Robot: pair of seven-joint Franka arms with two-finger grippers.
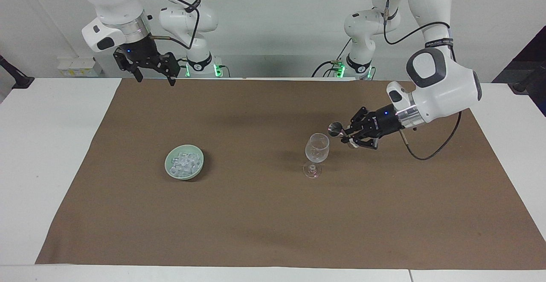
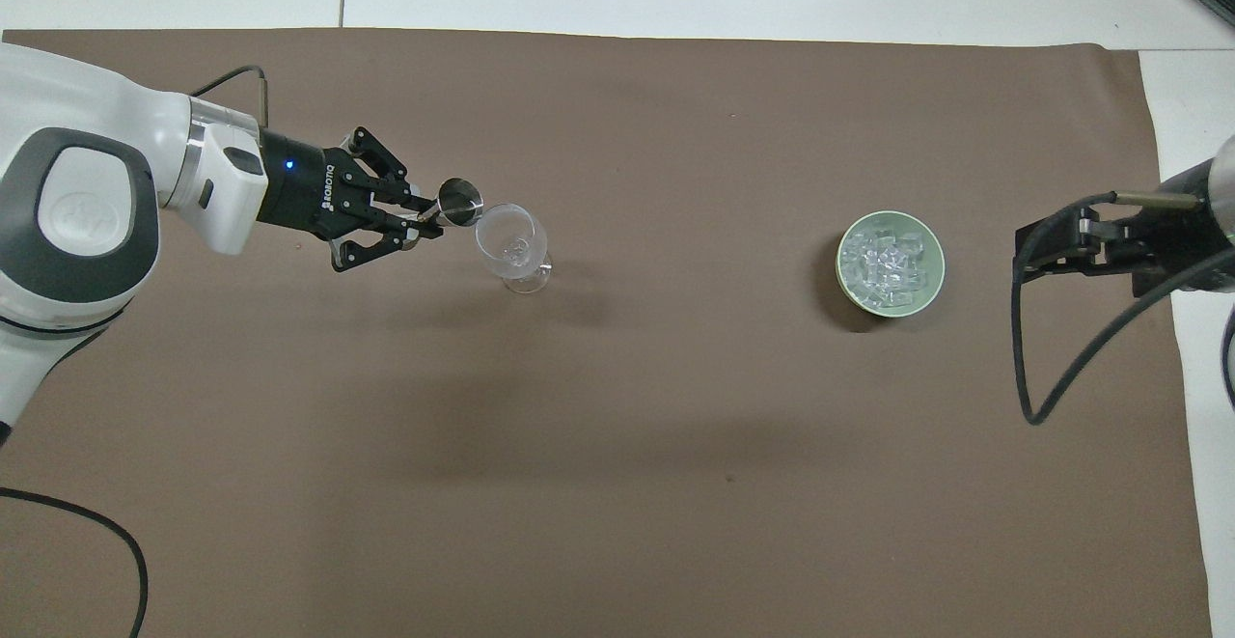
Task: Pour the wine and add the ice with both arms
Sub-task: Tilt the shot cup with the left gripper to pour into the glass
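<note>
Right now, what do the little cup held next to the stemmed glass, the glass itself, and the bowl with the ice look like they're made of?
Small shiny silver cup: likely polished metal, mirror-like glints. Clear stemmed wine glass: glass or clear plastic, the brown mat shows through. Pale green round bowl: probably glazed ceramic, smooth opaque sheen. Clear whitish ice cubes: translucent, glassy; real or fake is unclear.

A white table [image 1: 51, 145] under a brown mat [image 1: 264, 213], against a pale wall [image 1: 277, 9].
</note>
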